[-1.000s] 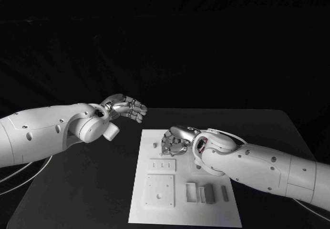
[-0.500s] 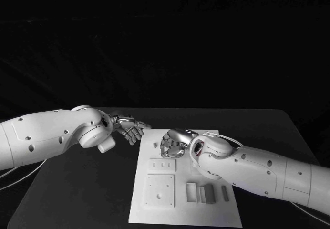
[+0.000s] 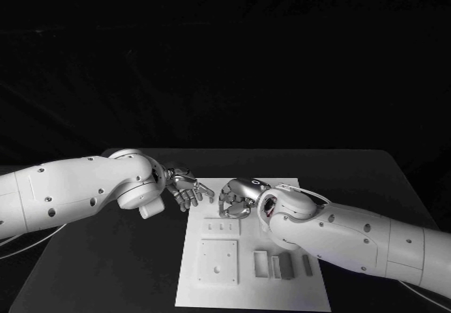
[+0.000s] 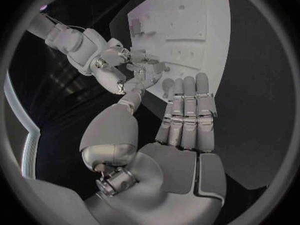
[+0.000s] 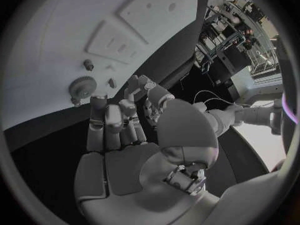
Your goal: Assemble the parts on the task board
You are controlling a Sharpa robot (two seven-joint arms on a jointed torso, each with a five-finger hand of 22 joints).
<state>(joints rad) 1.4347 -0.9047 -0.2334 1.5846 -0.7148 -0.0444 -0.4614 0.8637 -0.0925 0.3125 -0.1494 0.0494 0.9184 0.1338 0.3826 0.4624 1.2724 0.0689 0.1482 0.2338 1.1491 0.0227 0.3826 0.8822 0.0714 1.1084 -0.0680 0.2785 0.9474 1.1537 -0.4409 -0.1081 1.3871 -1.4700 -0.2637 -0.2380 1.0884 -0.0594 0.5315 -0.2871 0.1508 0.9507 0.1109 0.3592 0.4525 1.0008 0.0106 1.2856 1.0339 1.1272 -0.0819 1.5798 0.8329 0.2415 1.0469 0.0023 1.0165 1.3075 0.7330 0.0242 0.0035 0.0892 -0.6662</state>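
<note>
Since a second ago the left hand [image 3: 191, 190] has moved across above the worktop [image 3: 113, 261] and swung in toward the task board [image 3: 282, 287]; it now hovers at the board's far left corner, just beside the right hand [image 3: 237, 197]. Its fingers [image 4: 187, 110] lie straight and side by side in the left wrist view, with nothing between them, so it reads as released.

By contrast, the right hand has barely shifted. It sits over the far end of the board with its fingers curled downward. The right wrist view shows the palm bare, and nothing can be made out in the fingertips, but whether they press on the board is hard to tell.

On the far part of the board the right wrist view shows a small gear [image 5: 80, 87] and a short peg [image 5: 88, 64] just beside it; in the head view both are hidden under the right hand. Nearer the robot lie a small plate with three slots [image 3: 221, 225], a larger square plate [image 3: 218, 260] with holes, and a row of upright grey blocks [image 3: 282, 264], the rightmost in full view beside the right forearm.
</note>
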